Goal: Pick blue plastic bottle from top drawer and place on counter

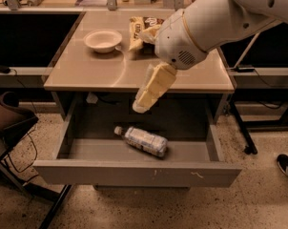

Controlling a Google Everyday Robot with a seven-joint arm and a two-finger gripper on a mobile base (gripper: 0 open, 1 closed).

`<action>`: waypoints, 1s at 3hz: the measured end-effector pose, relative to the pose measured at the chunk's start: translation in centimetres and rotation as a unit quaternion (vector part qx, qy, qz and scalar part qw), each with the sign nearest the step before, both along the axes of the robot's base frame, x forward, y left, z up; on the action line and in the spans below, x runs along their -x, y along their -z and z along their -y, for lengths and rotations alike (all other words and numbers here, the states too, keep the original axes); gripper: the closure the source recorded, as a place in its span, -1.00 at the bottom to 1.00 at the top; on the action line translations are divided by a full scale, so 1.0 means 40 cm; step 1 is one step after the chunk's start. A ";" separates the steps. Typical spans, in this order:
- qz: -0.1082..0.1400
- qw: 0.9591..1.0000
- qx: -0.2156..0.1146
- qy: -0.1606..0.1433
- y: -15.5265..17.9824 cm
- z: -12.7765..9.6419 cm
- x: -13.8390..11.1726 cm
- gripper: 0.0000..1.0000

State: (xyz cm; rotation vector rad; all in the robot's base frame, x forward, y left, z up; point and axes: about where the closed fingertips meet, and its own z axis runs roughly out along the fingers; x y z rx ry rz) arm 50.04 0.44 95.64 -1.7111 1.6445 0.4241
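Blue plastic bottle (145,141) lying on its side inside the open top drawer (134,173), cap pointing left. The gripper (143,103) hangs above the bottle, clear of it, at the front edge of the counter (96,70); it is wide open. A white bowl (103,40) and a snack bag (141,30) rest on the counter.

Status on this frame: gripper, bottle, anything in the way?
Gripper hovering over open top drawer. Blue plastic bottle on its side inside, untouched. Nothing between them.
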 end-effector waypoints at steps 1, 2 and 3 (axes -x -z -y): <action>0.006 1.000 0.016 0.020 0.043 -0.009 -0.010 -1.00; -0.012 0.998 0.018 0.051 0.180 -0.048 -0.020 -1.00; -0.030 0.995 0.008 0.092 0.332 -0.080 -0.050 -1.00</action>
